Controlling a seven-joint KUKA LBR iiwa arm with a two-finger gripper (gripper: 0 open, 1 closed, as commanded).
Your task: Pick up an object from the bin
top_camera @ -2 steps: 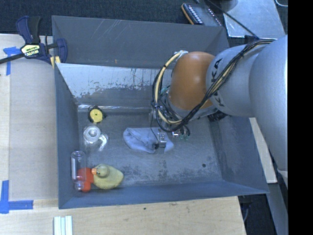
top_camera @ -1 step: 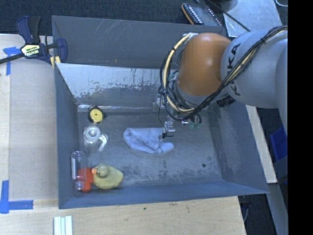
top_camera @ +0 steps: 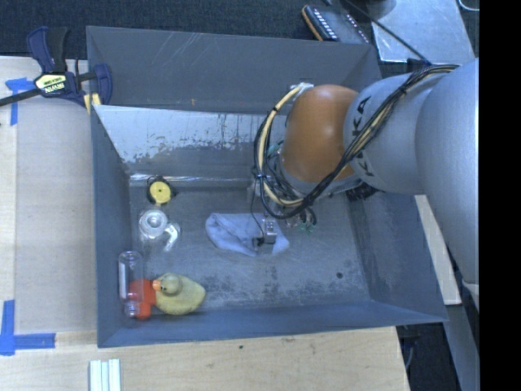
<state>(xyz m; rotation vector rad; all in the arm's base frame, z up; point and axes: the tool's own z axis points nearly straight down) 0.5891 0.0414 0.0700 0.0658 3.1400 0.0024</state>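
The hand (top_camera: 265, 240) is low in the bin (top_camera: 236, 72), its tip down on the right end of a crumpled pale-blue cloth (top_camera: 228, 233). The orange wrist cover (top_camera: 317, 133) hides most of it, so I cannot tell how far open it stands. The cloth spreads from the hand toward 9 o'clock. A yellow rubber duck (top_camera: 181, 294) lies well apart at 8 o'clock, and a clear cup (top_camera: 153, 225) beyond the cloth at 9 o'clock.

Soft, crumpled blue-grey cloth (top_camera: 228, 233) lies under the claw (top_camera: 265, 239); the metal bin (top_camera: 187, 133) around it looks matt and scuffed.
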